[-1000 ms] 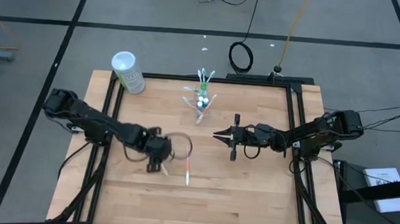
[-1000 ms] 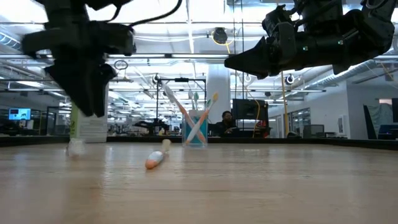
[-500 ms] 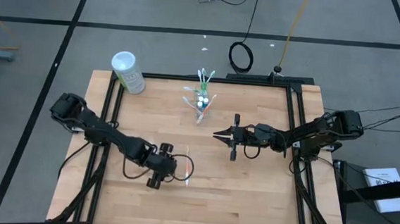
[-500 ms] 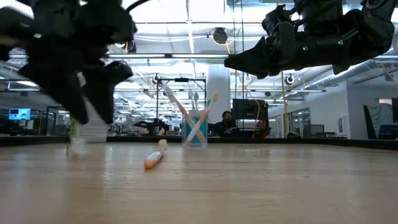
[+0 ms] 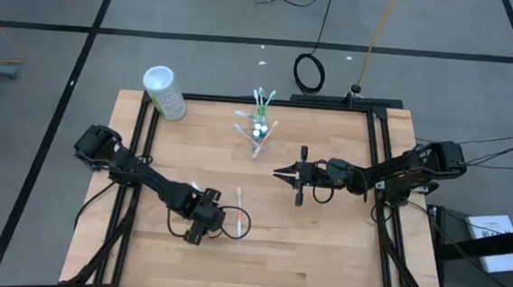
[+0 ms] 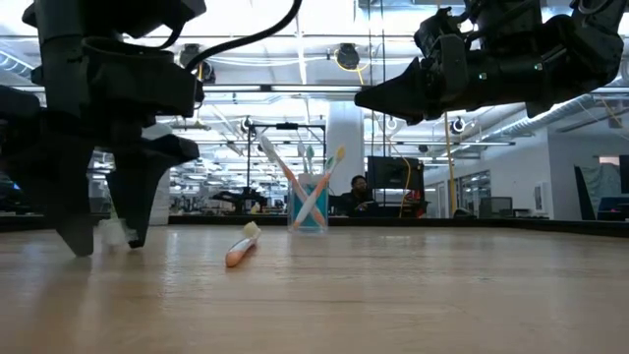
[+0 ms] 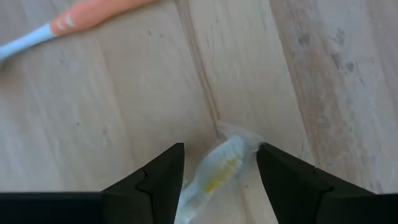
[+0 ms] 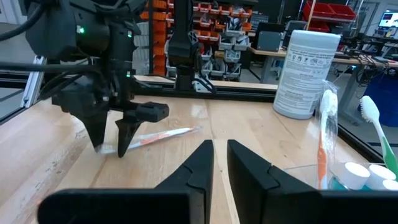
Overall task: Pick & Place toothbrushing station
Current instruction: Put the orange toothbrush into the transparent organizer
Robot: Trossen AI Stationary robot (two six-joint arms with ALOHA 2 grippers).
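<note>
Jaws spread on the left gripper (image 5: 198, 223), tips down at the table (image 5: 322, 248) and straddling a wrapped toothbrush (image 7: 214, 171), nothing gripped yet. An orange-handled toothbrush (image 5: 238, 204) lies just beside it. Looks like the pick step: next it should close squarely on the wrapped brush, lift, and carry it to the clear cup (image 6: 309, 204) at the table's far edge, already bristling with brushes. Right gripper (image 5: 281, 173) waits mid-table, jaws nearly together, empty.

Wood table (image 5: 322, 248) w/ clear cup (image 5: 258, 135) of brushes, white canister (image 5: 164, 93), orange toothbrush (image 5: 237, 207) lying flat
</note>
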